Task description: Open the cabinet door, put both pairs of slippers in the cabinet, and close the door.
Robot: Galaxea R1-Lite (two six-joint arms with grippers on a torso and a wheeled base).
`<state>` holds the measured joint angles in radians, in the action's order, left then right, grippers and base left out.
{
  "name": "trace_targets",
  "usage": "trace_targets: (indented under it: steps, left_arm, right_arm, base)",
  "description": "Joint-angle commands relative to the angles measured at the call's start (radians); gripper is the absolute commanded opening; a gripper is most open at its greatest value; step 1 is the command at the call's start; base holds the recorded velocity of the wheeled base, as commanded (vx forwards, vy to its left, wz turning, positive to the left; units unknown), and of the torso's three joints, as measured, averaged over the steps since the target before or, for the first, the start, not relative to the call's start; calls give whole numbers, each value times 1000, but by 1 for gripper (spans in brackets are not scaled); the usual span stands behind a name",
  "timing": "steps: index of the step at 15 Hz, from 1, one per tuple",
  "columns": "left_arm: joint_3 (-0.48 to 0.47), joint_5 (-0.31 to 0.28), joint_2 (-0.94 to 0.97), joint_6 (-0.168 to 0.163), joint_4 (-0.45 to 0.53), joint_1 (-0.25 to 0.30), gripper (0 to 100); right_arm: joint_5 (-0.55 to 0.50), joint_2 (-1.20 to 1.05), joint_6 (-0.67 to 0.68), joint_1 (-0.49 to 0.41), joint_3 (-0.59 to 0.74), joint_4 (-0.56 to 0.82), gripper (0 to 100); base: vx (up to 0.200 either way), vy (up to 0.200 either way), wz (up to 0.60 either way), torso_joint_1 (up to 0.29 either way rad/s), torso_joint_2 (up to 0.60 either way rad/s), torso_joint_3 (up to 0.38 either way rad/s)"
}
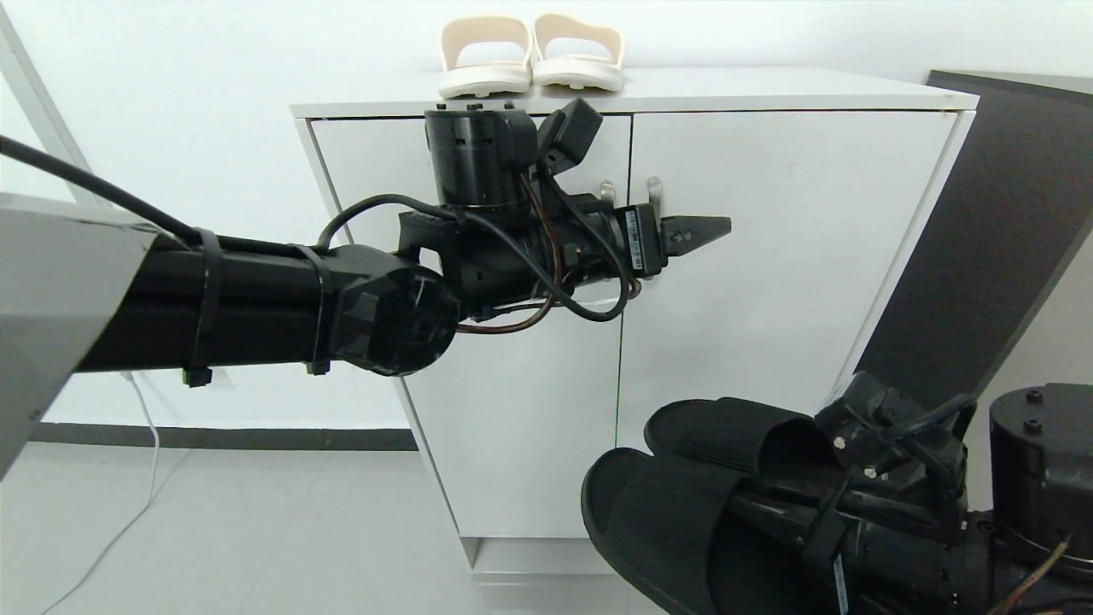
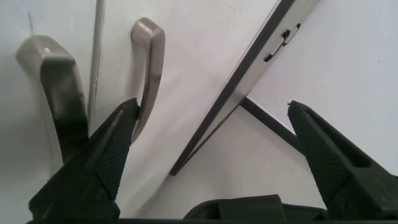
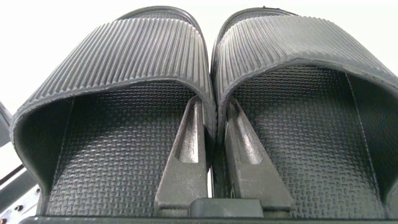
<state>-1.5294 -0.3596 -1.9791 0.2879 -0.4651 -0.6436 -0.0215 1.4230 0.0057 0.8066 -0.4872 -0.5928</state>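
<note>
Left claw (image 2: 212, 106): fingers spread wide with nothing between them. I hold it level at handle height, in front of the cabinet, tips reaching across onto the right door (image 1: 768, 256).
Near finger (image 2: 112, 155): it lies just beside the curved metal handle (image 2: 149, 68). It may be touching, but I cannot tell from this angle.
Why spread: I judge the gap is there so one finger can slip behind the handle and pull.
Second handle (image 2: 53, 93): it sits just across the seam on the left door (image 1: 512, 410). I need to keep off it.
Cabinet (image 1: 768, 90): both doors are shut, so no slippers can go inside yet. Opening is the step in hand.
Right claw (image 3: 213, 124): clamped on the black slippers (image 1: 683, 504). One finger is inside each shoe and pinches the two inner walls together, so one grip carries the whole pair.
Where the black pair hangs: low, in front of the lower part of the right door. I judge it waits there until the door opens.
Cream slippers (image 1: 529, 55): they sit side by side on the cabinet top, above the left door, untouched. They are the pair to fetch later.
</note>
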Motion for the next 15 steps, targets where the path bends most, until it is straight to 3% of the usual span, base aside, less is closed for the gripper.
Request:
trace_targets:
  steps: [1,2,3,5,10,15]
  left_arm:
    - [3,1,2,1,0,-1,100]
    - [5,1,3,1,0,-2,100]
    - [6,1,10,1,0,-4,0]
    - [28,5,23,-1,-1,-10,0]
    - [146,13,148,-3,-6,-87,0]
    - [215,14,191,-19,-10,-100,0]
  right_arm:
    - [2,-3,0,0,1,2,0]
    - [2,-3,0,0,2,1,0]
    - [2,-3,0,0,4,1,0]
    - [12,-6,0,2,13,2,0]
    - [121,-41,-3,25,61,4,0]
    - [137,-49,-50,37,90,1,0]
  base:
    - [0,0,0,0,0,0]
    - [0,0,0,0,0,0]
    - [0,0,0,0,0,0]
    - [0,0,0,0,0,0]
    - [0,0,0,0,0,0]
    - [0,0,0,0,0,0]
